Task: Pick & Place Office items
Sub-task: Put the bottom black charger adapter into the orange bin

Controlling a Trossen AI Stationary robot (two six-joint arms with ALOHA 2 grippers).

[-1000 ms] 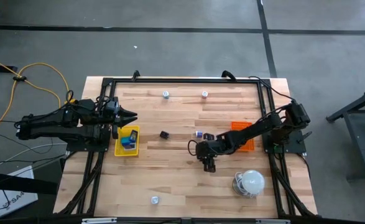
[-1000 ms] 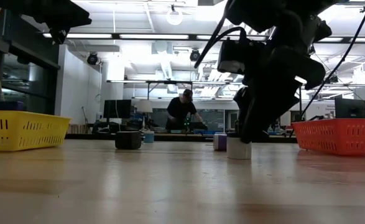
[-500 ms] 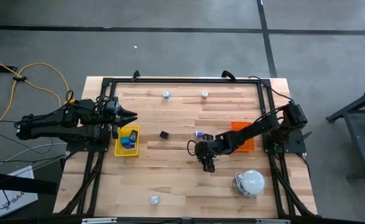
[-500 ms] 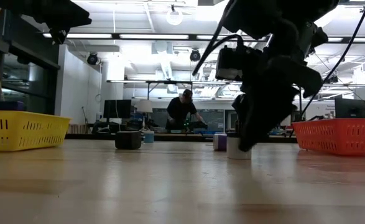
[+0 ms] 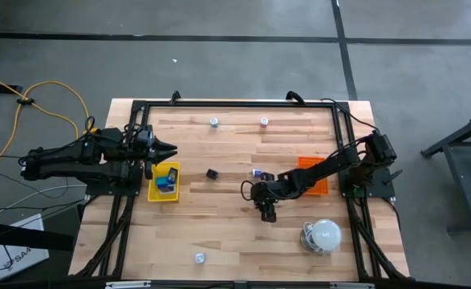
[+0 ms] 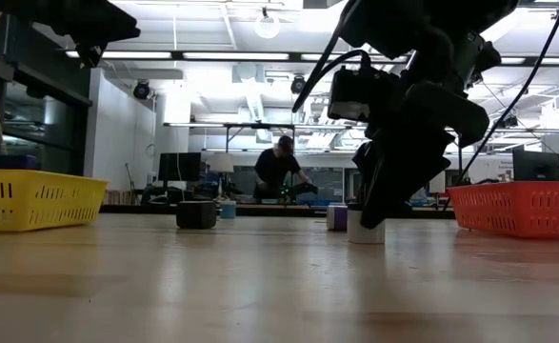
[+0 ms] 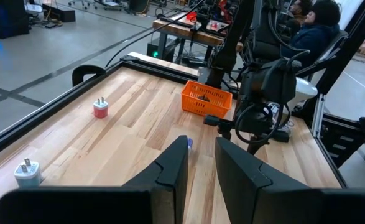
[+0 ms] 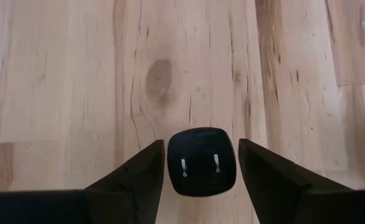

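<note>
No brand or readable label shows on any item on the table. The surface is a pale wooden table of joined planks, edged by a black metal frame, standing on a grey floor crossed by dark lines. In the low view the room behind is a bright workshop with ceiling lights, screens and a person bent over a far bench.

The yellow tray sits at the table's left side and holds a few blue and dark pieces. The orange tray lies at the right side, partly under the right arm; a small dark piece shows inside it in the left wrist view.

The right gripper slants down near the table's middle, its fingers spread apart on either side of a black plug adapter with two metal prongs facing up; whether the fingers touch it cannot be told. The left gripper waits above the yellow tray's edge, fingers parted and holding nothing.

Other items lie scattered: a black block, a white-silver plug, a reddish plug, another white one, and a white dome with its coiled cable.
</note>
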